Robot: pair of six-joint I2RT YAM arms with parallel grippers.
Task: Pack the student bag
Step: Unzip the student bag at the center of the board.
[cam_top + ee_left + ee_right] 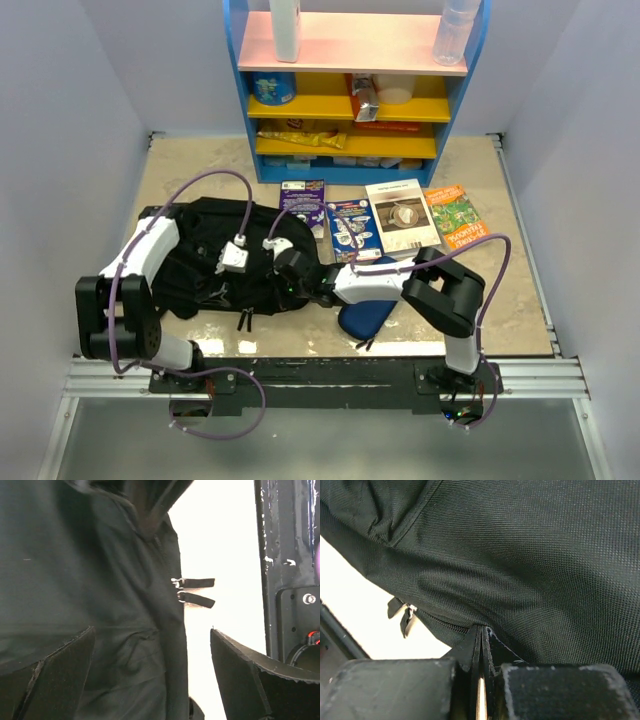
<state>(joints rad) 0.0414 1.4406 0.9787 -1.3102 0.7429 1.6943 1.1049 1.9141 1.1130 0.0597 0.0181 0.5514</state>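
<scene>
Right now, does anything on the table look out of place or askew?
Nothing spilled or damaged. The orange book at the row's right end lies tilted, and the pencil case sits apart, partly under the right arm.

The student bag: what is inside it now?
Its contents cannot be seen: only black outer fabric of the student bag shows, and its two zipper pulls sit together. Four books lie outside, on the table.

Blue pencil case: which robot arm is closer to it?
Right. The right arm reaches across just above the blue pencil case, its shut fingers touching the black bag. The left arm is over the bag's other side, farther away.
</scene>
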